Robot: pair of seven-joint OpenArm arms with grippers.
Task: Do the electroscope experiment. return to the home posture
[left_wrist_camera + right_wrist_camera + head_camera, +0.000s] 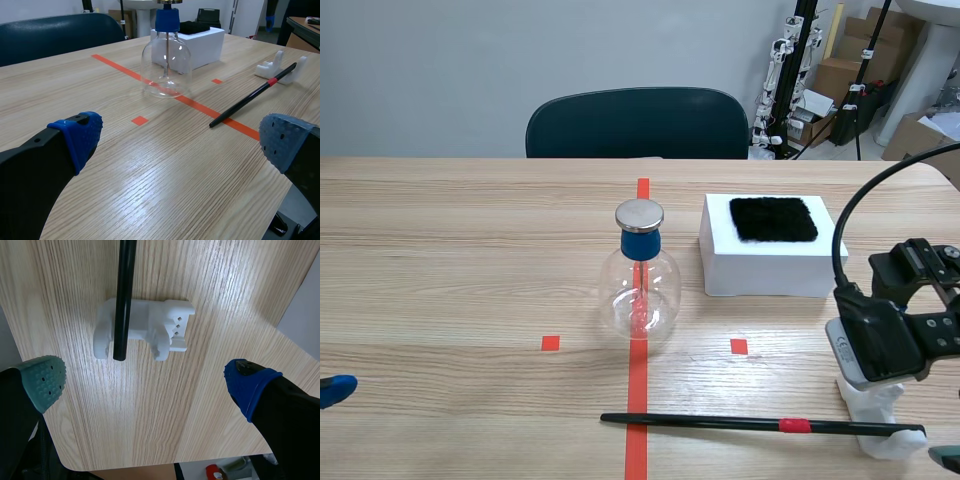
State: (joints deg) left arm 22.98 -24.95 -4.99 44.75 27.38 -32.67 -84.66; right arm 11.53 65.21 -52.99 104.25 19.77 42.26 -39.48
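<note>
The electroscope, a clear glass flask (640, 285) with a blue neck and a flat metal disc (639, 214), stands upright on the red centre line. A black rod (720, 423) with a red band lies near the table's front edge, its right end resting in a white holder (880, 425). My right gripper (145, 381) hangs open above that holder (145, 329) and the rod's end (125, 295), holding nothing. My left gripper (182, 137) is open low at the front left, well short of the flask (166, 65) and rod (250, 100); only its blue pad (335, 388) shows in the scene view.
A white box (765, 262) with a black furry cloth (773, 218) on top sits right of the flask. A dark chair (638, 122) stands behind the table. The table's front right corner (75, 460) lies just under my right gripper.
</note>
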